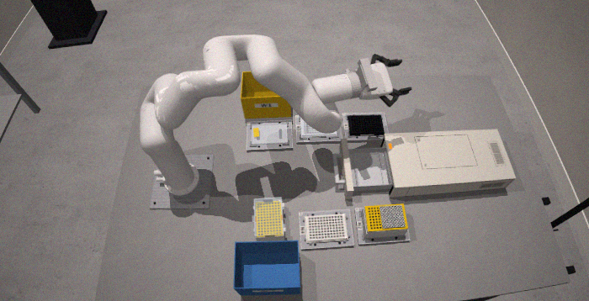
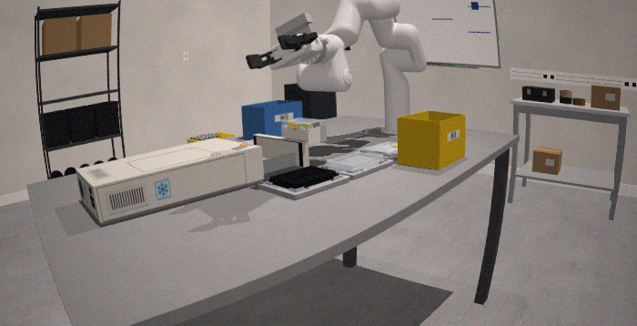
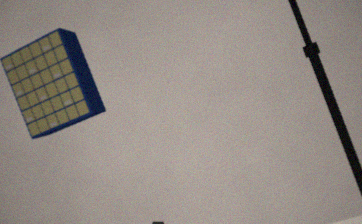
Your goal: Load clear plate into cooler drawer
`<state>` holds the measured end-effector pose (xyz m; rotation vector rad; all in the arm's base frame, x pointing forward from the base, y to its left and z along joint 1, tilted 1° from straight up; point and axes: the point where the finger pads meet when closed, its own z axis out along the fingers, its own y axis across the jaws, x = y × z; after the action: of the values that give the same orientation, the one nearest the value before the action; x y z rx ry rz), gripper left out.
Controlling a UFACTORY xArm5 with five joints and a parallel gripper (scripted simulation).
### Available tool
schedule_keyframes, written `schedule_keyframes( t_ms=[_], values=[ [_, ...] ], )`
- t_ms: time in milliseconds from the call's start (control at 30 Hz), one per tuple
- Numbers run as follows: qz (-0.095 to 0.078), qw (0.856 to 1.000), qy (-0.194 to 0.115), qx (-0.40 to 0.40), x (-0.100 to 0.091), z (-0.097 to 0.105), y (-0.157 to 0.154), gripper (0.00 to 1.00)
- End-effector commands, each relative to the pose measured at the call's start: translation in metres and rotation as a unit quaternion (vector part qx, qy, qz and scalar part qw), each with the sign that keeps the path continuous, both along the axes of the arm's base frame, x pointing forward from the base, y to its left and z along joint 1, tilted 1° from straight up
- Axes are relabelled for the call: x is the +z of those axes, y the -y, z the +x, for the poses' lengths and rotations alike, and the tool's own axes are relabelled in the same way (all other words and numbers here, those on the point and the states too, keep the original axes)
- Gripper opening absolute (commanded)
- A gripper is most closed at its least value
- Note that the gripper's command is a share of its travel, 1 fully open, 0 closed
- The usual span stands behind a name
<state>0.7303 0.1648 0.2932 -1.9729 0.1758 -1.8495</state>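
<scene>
The clear plate lies in the middle nest of the row on the yellow bin's side; the arm partly hides it in the top view. I cannot read the nest labels. The cooler stands at the far end, its orange lamp lit. Its drawer is pulled out; a shadow falls inside and no plate shows in it. My gripper is open and empty, high above the bench near the cooler, pointing sideways. The wrist view shows a pale surface, a blue object with a yellow grid and a black pole.
A black plate sits in a nest beside the drawer. Across stand a white plate, a yellow rack and a pale yellow-topped rack. The yellow bin and blue bin stand at opposite sides.
</scene>
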Motion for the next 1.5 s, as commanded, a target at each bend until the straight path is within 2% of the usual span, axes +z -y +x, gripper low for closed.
schedule_keyframes(
  t_ms=[0,33,300,333,400,433,533,600,700,767,833,900,967,1033,1100,1200,1267,1367,1433,1467],
  values=[
    [0.001,1.0,0.003,0.0,0.003,0.0,0.0,1.0],
    [0.001,1.0,0.003,0.0,0.003,0.0,0.0,1.0],
    [-0.057,0.992,-0.115,-0.014,-0.002,0.003,0.028,1.0],
    [-0.057,0.992,-0.115,-0.014,-0.002,0.003,0.028,1.0],
    [-0.071,0.987,-0.145,-0.016,-0.005,0.0,0.035,1.0],
    [-0.071,0.987,-0.145,-0.016,-0.005,0.0,0.035,1.0],
    [-0.091,0.977,-0.19,-0.017,-0.009,-0.008,0.047,1.0],
    [-0.091,0.977,-0.19,-0.017,-0.009,-0.008,0.047,1.0],
    [-0.109,0.966,-0.235,-0.018,-0.013,-0.018,0.057,1.0],
    [-0.109,0.966,-0.235,-0.018,-0.014,-0.02,0.059,1.0],
    [-0.121,0.957,-0.264,-0.017,-0.017,-0.027,0.065,1.0],
    [-0.121,0.957,-0.264,-0.017,-0.018,-0.03,0.067,1.0],
    [-0.132,0.947,-0.294,-0.016,-0.02,-0.038,0.073,1.0],
    [-0.132,0.947,-0.294,-0.016,-0.021,-0.041,0.075,1.0],
    [-0.142,0.935,-0.323,-0.014,-0.023,-0.049,0.08,1.0],
    [-0.142,0.935,-0.323,-0.014,-0.024,-0.053,0.083,1.0],
    [-0.152,0.923,-0.352,-0.012,-0.026,-0.062,0.088,1.0],
    [-0.152,0.923,-0.352,-0.012,-0.028,-0.068,0.091,1.0],
    [-0.161,0.91,-0.381,-0.009,-0.029,-0.077,0.095,1.0],
    [-0.161,0.91,-0.381,-0.009,-0.03,-0.081,0.098,1.0]
  ],
)
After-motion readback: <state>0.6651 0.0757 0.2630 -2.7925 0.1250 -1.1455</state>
